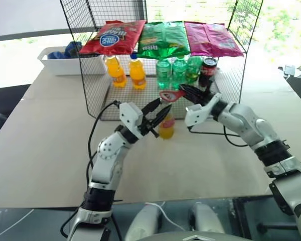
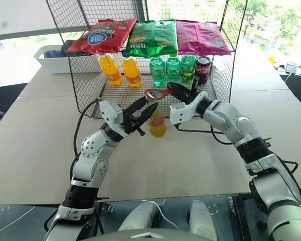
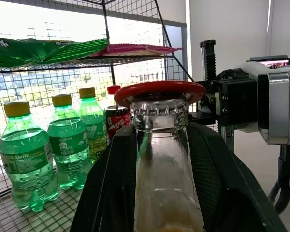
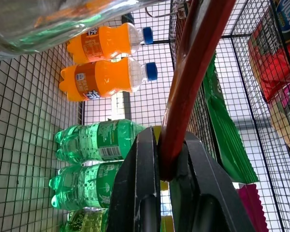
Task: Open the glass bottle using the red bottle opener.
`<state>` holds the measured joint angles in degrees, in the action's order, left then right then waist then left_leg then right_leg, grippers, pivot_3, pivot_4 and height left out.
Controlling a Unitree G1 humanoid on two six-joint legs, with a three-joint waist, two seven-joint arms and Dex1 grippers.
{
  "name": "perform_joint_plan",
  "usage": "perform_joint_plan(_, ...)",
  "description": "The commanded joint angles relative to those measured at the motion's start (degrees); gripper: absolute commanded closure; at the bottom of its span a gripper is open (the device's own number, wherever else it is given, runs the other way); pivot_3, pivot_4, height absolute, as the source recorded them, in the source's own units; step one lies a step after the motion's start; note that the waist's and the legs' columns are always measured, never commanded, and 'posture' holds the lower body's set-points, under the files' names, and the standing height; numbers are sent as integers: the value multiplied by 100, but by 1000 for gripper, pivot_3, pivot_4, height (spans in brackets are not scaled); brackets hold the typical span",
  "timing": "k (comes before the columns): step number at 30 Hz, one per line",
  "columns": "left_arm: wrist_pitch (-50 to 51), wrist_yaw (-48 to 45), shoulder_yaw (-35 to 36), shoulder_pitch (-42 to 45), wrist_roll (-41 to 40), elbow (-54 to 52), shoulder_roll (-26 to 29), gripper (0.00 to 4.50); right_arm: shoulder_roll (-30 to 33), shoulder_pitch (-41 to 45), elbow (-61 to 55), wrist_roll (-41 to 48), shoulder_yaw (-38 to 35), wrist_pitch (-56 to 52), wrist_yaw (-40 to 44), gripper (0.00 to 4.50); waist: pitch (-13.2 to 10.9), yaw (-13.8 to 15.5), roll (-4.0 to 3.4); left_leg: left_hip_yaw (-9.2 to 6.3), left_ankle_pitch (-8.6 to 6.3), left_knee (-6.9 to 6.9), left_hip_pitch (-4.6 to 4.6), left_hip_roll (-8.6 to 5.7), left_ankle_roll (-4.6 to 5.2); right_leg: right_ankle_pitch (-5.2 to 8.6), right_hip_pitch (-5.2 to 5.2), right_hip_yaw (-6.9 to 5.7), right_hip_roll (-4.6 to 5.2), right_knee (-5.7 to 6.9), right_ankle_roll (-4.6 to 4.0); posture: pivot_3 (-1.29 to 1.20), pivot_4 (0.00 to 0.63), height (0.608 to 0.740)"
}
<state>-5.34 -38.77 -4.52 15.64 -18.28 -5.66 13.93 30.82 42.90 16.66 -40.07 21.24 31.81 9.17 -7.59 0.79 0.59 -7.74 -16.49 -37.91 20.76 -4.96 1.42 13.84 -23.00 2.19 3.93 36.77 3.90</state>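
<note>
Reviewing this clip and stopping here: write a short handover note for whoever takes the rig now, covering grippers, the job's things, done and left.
Left gripper: closed around the glass bottle, which stands on the table in front of the wire rack.
Right gripper: shut on the red bottle opener by its handle.
Opener: its ring head sits over the bottle's mouth; the left wrist view shows the red ring around the crimped cap.
Done: bottle steadied, opener picked up and set on the cap.
Left: lever the cap off; it is still on.
</note>
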Motion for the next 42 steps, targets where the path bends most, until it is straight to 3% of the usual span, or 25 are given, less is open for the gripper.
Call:
perform_joint_plan(1,302,-19,-229,-98,216,317,40,3198,28,519,-610,-41,-411,214,-473,4500,-1,7,-1,0,0,0,1,0,0,0,0,-1,0,0,0,0,150,740)
perform_joint_plan(12,342,-13,-249,-121,210,309,29,3198,51,484,-674,-249,-450,253,-809,4500,-17,7,0,0,0,4,7,-1,0,0,-4,0,1,-4,0,0,150,740)
perform_joint_plan(24,306,19,-314,62,315,588,-43,3198,-285,84,-302,710,-473,24,-361,4500,-30,6,2,0,0,13,7,-1,0,0,-5,0,2,-10,0,0,150,740)
perform_joint_plan(37,60,-161,-344,408,346,1016,-82,3198,-350,-61,-254,955,-487,-24,-183,4500,-30,2,2,2,1,18,5,-1,0,0,-7,3,2,-11,0,0,150,740)
perform_joint_plan(38,64,-205,-348,404,322,1015,-76,2433,-352,-67,-260,957,-487,-29,-180,4500,-30,1,1,2,1,19,5,-1,0,0,-7,2,1,-11,0,0,150,740)
perform_joint_plan(39,38,-203,-347,406,348,1023,-70,2236,-363,-74,-257,983,-494,-37,-171,4500,-30,-4,1,2,1,19,5,-1,0,0,-7,2,1,-11,0,0,150,740)
perform_joint_plan(42,-14,-104,-329,412,439,1083,-84,915,-388,-97,-270,1004,-516,-41,-140,4500,-32,-8,2,5,1,23,11,-1,0,0,-16,7,0,-12,0,0,150,740)
